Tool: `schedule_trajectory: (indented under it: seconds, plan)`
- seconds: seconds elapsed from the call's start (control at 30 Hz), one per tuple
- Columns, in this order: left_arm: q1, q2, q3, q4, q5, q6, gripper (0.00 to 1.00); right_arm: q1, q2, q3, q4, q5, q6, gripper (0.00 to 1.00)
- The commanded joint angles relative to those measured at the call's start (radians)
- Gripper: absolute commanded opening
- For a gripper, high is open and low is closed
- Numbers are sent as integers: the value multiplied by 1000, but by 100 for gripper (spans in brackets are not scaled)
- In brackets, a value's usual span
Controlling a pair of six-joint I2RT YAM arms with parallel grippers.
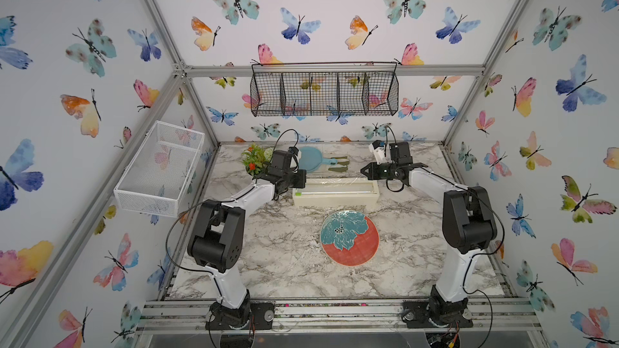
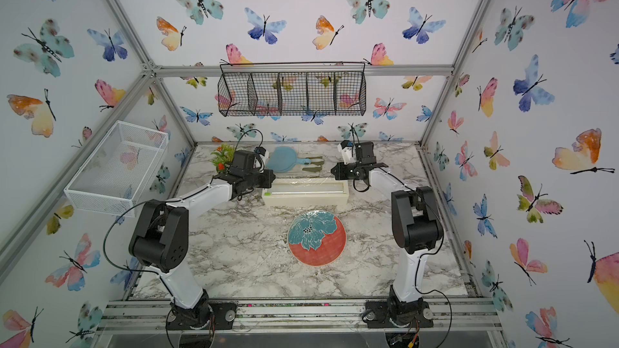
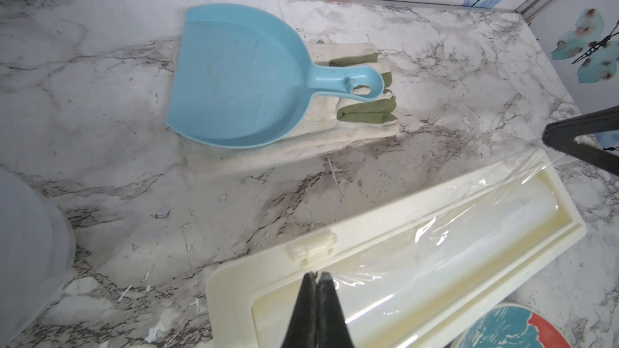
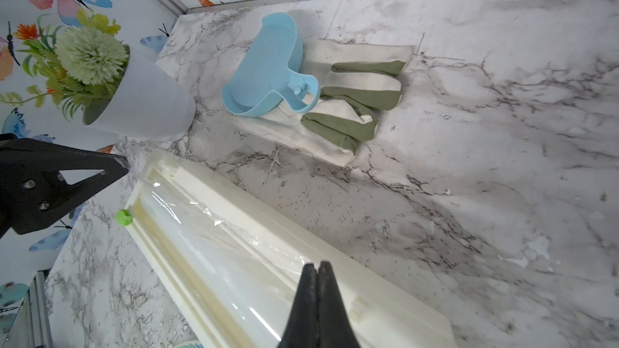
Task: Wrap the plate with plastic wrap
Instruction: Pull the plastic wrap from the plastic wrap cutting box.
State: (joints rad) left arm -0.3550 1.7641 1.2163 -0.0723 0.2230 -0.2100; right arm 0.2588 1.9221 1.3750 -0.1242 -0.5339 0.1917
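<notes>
The coral-red plate [image 1: 349,238] [image 2: 316,238] with a teal flower lies flat on the marble table, nearer than the long cream dispenser box [image 1: 335,200] [image 2: 304,199]. The box is open, and glossy plastic wrap [image 3: 435,256] [image 4: 214,229] stretches over its roll. My left gripper [image 1: 303,179] [image 3: 316,274] is at the box's left end, with its jaws pressed together on the film's edge, where wrinkles fan out from the tips. My right gripper [image 1: 363,171] [image 4: 317,264] is at the right end, shut on the film too. A green tab [image 4: 123,217] sits at the left end.
Behind the box lie a light blue dustpan [image 1: 310,159] on a cream-and-green glove [image 1: 339,164] and a white flower pot [image 4: 140,105]. A white mesh basket [image 1: 160,169] hangs on the left wall. A black wire basket [image 1: 325,93] hangs on the back wall.
</notes>
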Motion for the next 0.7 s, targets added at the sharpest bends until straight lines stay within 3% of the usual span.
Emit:
schedule_trajectory:
  seconds: [0.0, 0.67]
  plan:
    - [-6, -56, 2, 11, 4, -12, 0, 1, -50, -17, 35, 18, 22, 2]
    - [-19, -215, -2, -10, 24, -17, 0, -1, -222, -43, 5, 78, 29, 2]
